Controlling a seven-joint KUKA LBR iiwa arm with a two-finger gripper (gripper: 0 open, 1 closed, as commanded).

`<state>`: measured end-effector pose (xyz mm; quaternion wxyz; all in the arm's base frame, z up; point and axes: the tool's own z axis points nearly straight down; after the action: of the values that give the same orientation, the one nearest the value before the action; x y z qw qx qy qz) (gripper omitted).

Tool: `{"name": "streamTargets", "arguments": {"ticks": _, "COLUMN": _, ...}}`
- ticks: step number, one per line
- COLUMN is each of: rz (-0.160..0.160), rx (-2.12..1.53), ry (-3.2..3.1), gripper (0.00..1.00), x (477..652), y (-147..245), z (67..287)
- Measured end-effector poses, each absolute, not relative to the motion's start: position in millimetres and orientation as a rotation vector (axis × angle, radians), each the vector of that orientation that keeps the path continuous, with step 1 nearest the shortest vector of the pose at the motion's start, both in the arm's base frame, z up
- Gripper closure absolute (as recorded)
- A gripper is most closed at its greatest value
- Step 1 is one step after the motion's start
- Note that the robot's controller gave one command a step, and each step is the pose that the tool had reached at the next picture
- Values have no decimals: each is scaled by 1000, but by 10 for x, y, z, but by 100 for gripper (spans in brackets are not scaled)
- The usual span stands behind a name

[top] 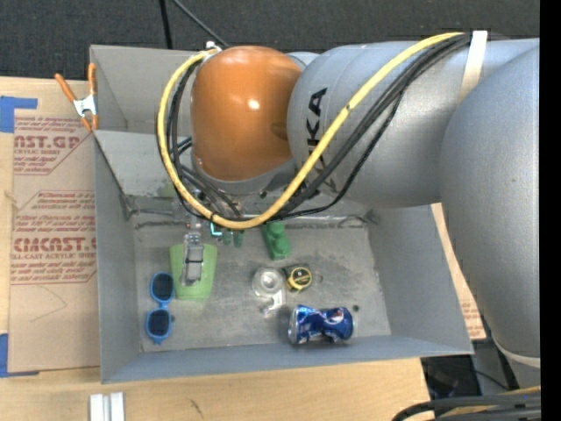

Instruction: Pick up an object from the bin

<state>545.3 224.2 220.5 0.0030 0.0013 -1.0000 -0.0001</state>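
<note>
My gripper (193,260) reaches down from under the orange cover into the left part of the bin. It is over a pale green, block-shaped thing (196,286) lying on the bin floor, and its tip overlaps that thing's upper half. A pair of blue sunglasses (159,306) lies just left of the green block, near the bin's left wall. A small dark green thing (277,240) lies to the right of the gripper, by the bin's back edge.
Further right on the floor lie a clear, whitish round thing (267,284), a small yellow-and-black round thing (301,277) and a blue drinks can (322,324) near the front wall. The arm and its cables cover the bin's back and right.
</note>
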Motion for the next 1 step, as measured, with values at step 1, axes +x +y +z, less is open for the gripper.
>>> {"name": "streamTargets", "arguments": {"ticks": 1, "rz": -5, "rx": 315, "ry": -3135, "gripper": 0, "x": 5529, "y": 1882, "z": 689}}
